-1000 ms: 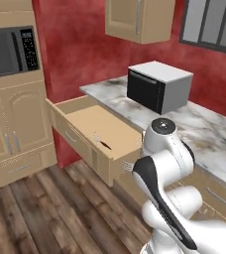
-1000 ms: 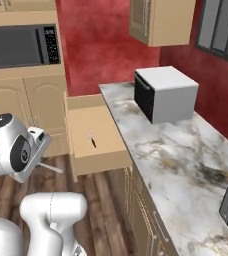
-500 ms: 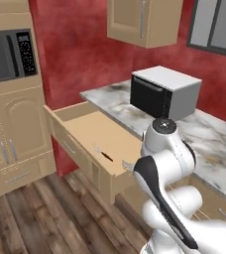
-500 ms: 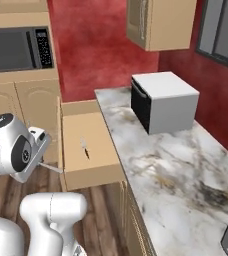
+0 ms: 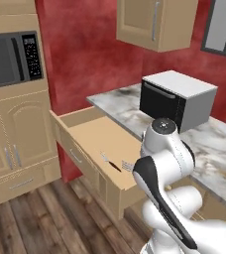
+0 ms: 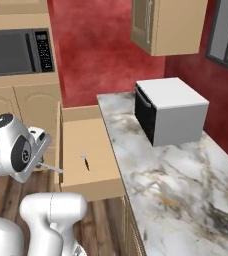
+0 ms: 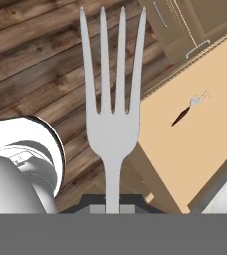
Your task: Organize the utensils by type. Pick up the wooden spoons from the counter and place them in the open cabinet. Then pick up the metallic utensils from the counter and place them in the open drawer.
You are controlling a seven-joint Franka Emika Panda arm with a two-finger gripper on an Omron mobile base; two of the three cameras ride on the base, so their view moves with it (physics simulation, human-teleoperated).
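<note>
My gripper (image 7: 113, 203) is shut on the handle of a silver fork (image 7: 113, 114), one of the metallic utensils, whose four tines point out over the wood floor. From the right base view the gripper (image 6: 40, 154) hangs left of the open drawer (image 6: 86, 135), fork (image 6: 52, 169) jutting toward it. The tines (image 5: 127, 165) peek past my arm above the drawer's (image 5: 92, 136) near corner. A small dark-handled metal piece (image 5: 113, 164) (image 6: 86, 163) (image 7: 181, 115) lies on the drawer floor (image 7: 200, 134). The marble counter (image 6: 176, 175) (image 5: 219, 144) runs to the right. The wooden spoons and the open cabinet are out of view.
A black-and-white countertop oven (image 5: 177, 99) (image 6: 171, 110) stands on the counter by the red wall. A built-in microwave (image 5: 11, 59) (image 6: 16, 50) sits in tall cabinets left of the drawer. A closed wall cabinet (image 5: 154, 22) (image 6: 171, 25) with a silver handle hangs above.
The whole picture has shifted in both base views, so the base has driven; drawer and counter now sit differently in frame. The gripper stays shut on the fork.
</note>
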